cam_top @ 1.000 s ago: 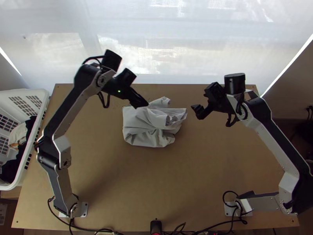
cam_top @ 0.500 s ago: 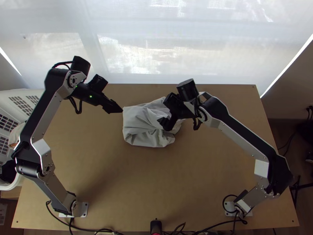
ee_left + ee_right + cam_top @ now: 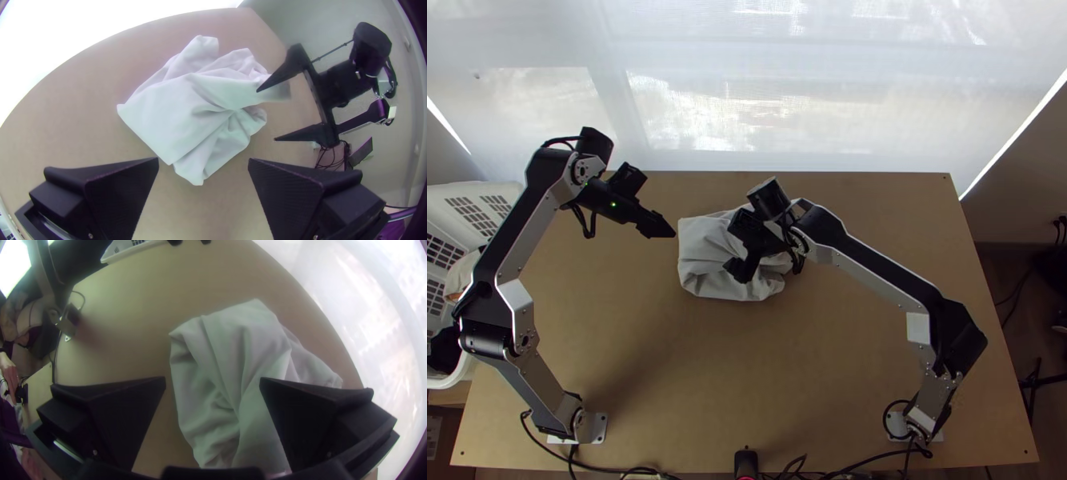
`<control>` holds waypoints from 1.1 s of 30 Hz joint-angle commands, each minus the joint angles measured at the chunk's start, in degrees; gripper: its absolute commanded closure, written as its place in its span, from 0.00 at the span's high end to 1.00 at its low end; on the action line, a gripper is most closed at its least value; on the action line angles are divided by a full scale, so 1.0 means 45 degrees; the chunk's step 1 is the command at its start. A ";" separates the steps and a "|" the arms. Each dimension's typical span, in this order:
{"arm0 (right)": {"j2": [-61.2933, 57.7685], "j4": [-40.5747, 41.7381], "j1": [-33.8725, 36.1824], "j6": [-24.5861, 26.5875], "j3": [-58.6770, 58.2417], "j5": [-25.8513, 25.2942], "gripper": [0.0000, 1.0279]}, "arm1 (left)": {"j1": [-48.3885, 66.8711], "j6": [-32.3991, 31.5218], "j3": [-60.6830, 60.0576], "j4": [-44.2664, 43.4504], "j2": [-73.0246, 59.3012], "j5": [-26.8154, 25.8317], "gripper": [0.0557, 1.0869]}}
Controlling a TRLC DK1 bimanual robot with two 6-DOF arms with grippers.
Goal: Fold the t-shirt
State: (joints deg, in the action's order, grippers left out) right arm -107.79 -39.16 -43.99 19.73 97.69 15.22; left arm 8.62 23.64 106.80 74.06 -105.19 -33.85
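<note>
The white t-shirt (image 3: 703, 254) lies bunched into a loose, wrinkled bundle beyond the table's middle. Left of the cloth and apart from it hangs my left gripper (image 3: 673, 233); in its own wrist view the left gripper (image 3: 203, 161) is open with nothing between its fingers. Over the bundle's right part is my right gripper (image 3: 734, 270), hiding some of the fabric. Its own view shows the right gripper (image 3: 212, 380) open above the creased cloth (image 3: 231, 355), not gripping it. The left wrist view also shows the right gripper (image 3: 265, 116) with its fingers spread beside the shirt.
A white basket (image 3: 503, 192) with dark and light cloth stands at the table's left edge. Cables run along the near edge of the wooden table (image 3: 747, 376), by a small black device (image 3: 746, 462). A bright translucent screen (image 3: 763, 88) rises behind the far edge.
My right gripper has moved left from beside the cloth to over it. My left gripper has drawn back leftward from above the cloth. The bundle looks much the same.
</note>
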 commanded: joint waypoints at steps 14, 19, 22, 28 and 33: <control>-0.4153 0.0909 0.3623 0.0831 0.2197 0.0094 0.95 | 0.1014 -0.0272 0.0328 -0.0267 -0.1332 0.0041 0.95; -0.4895 0.0889 0.3837 0.0753 0.2822 0.0094 0.95 | 0.1385 -0.0312 0.0445 -0.0462 -0.1723 0.0099 0.95; -0.4875 0.0889 0.3876 0.0753 0.2822 0.0094 0.95 | 0.1580 -0.0429 0.0817 -0.0521 -0.2094 0.0099 0.95; -0.3645 0.0869 0.4052 0.0226 0.2315 0.0113 0.95 | 0.1834 -0.0644 0.1949 -0.0521 -0.2934 0.0119 0.95; -0.2082 0.0869 0.4091 -0.0458 0.1631 0.0172 0.95 | 0.2010 -0.0644 0.2028 -0.0599 -0.3520 0.0119 0.95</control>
State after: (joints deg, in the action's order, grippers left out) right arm -123.70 -35.20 -26.13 20.80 107.70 15.70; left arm 16.51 21.02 114.02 71.64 -117.64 -33.39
